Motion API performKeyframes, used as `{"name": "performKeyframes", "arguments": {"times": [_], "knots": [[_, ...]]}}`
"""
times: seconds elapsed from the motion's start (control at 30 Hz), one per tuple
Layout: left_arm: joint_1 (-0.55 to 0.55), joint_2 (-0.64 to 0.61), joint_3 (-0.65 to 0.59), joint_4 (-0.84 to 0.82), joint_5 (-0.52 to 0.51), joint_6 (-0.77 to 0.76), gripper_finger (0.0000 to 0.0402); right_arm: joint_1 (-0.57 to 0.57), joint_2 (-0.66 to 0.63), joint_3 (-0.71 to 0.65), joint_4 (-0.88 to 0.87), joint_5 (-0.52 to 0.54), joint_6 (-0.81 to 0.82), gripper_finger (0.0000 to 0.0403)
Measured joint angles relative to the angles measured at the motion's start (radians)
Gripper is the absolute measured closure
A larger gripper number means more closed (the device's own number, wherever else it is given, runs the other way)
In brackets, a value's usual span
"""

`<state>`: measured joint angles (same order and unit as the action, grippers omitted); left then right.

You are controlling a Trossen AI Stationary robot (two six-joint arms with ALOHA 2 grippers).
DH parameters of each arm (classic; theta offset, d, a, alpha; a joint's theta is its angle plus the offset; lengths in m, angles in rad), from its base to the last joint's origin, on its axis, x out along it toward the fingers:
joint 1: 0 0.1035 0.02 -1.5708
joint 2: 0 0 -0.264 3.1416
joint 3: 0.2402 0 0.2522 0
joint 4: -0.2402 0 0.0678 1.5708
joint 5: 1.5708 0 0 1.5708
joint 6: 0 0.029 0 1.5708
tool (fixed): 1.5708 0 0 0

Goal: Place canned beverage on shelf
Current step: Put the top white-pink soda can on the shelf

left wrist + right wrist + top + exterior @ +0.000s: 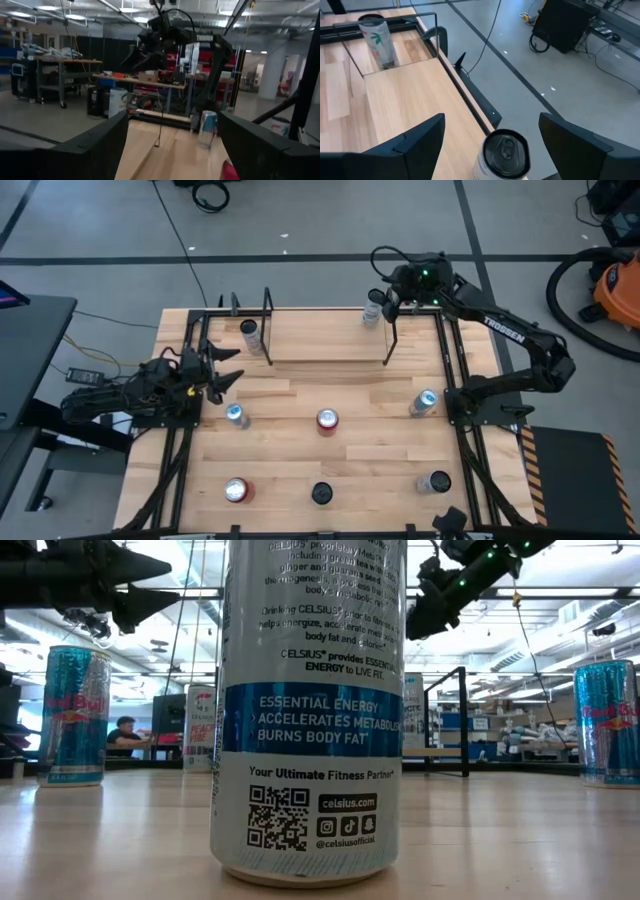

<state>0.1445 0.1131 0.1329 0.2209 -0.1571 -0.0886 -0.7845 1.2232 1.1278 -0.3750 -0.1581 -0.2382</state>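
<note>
In the low view a tall Celsius can (308,710) fills the centre of the frame, standing upright on the tabletop (120,840) right before the camera. From above this is the black-topped can at the bottom centre of the frame, with a red can (236,490) to its left and a dark-topped can (434,482) to its right. Farther up the frame stand a blue can (236,415), a red-topped can (327,420) in the middle and a blue-and-silver can (423,403) at the right.

The left gripper (228,367) hangs at the left edge of the table, mid-height in the overhead frame, its fingers spread apart and holding nothing; the blue can stands just below it, apart from it.

The shelf (320,335) sits at the top centre of the overhead frame, its black rods upright. One white can (250,335) stands on the table just left of it.

The right gripper (381,303) is at the top right of the shelf, above a pale can (373,310) that stands upright at the shelf's right end. In the right wrist view this pale can's dark lid (504,153) lies between the two spread fingers (415,137), which stand clear of its sides without gripping it.
</note>
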Motion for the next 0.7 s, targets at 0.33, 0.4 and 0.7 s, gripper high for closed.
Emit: {"name": "performKeyframes", "arguments": {"times": [0.33,0.4,0.7], "knots": [[0.000,0.000,0.000,0.087,0.000,0.002,0.0086,0.010,-0.004,0.000,0.000,-0.001,0.004,0.0070],[0.000,0.000,0.000,0.089,0.000,0.003,0.0086,0.010,-0.004,0.000,0.000,-0.001,0.004,0.0070],[0.000,0.000,0.000,0.110,0.000,0.006,0.0086,0.010,-0.004,0.000,-0.001,-0.001,0.006,0.0070]]}}
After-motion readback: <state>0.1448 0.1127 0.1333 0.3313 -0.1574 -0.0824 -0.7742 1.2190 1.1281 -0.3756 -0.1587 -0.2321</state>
